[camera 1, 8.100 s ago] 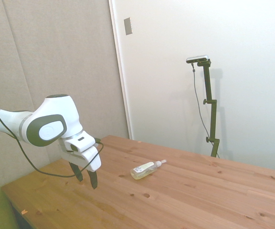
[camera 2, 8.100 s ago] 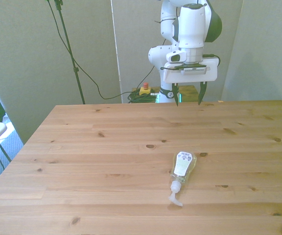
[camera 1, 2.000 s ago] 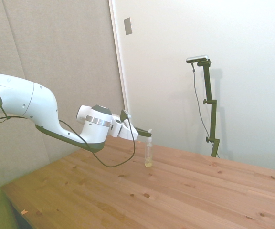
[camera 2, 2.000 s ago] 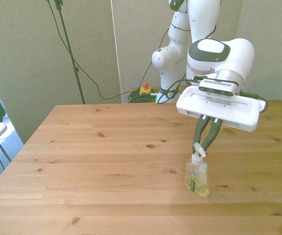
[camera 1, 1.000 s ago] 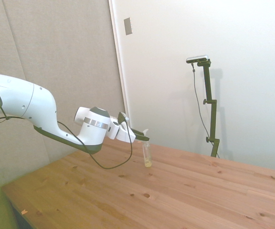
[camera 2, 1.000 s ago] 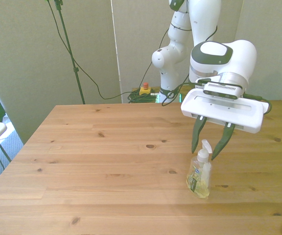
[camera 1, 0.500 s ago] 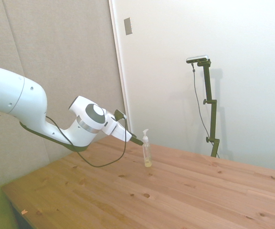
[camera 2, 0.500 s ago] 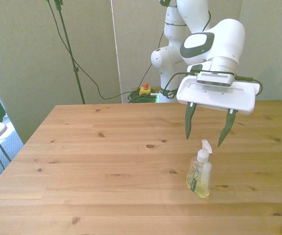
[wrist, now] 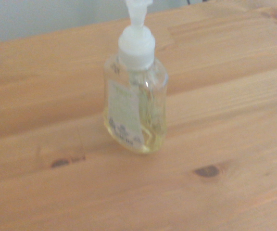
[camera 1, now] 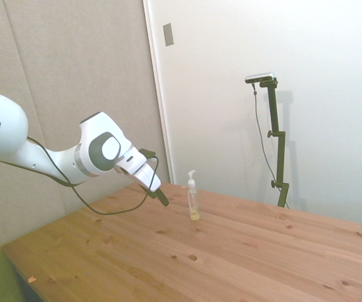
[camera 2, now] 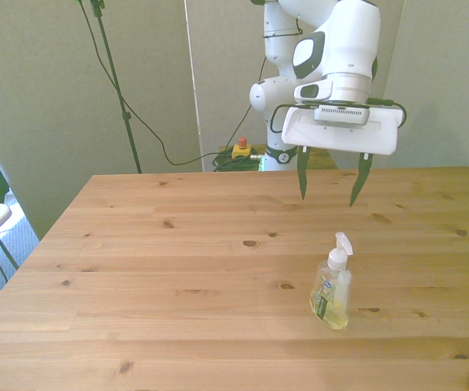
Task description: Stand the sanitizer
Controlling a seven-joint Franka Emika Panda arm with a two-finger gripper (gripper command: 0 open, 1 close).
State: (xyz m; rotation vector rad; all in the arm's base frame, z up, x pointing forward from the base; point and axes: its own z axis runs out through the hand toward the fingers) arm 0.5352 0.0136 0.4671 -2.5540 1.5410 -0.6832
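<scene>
Gripper (camera 2: 330, 189) hangs in the air above the table (camera 2: 177, 326), fingers spread wide apart, nothing between them. Dark fingertips (camera 2: 303, 186) point down and slightly toward the sanitizer (camera 2: 332, 285), but well clear of it, no contact. From the side view the gripper (camera 1: 163, 200) sits to the side of the sanitizer (camera 1: 193, 196) with a visible gap, fingers angled down at the tabletop (camera 1: 231, 264).

Sanitizer stands upright on its base, on the wood, toward the front view's right and nearer the camera-side edge than the gripper is. Clear bottle, yellowish liquid in the lower part, white label on the face, white pump nozzle on top (nozzle spout points toward the front view's right). Not leaning, as far as both wide views show.

Wrist view: the sanitizer (wrist: 135, 103) fills the middle, a bit soft in focus, the label readable only as a pale patch, standing on the table (wrist: 234, 144) planks with dark knots near it.

White arm (camera 1: 55, 157) reaches in with a black cable looped under the wrist. Red button (camera 2: 239, 143) on a yellow base sits on a wooden surface behind the table, next to the robot base.
</scene>
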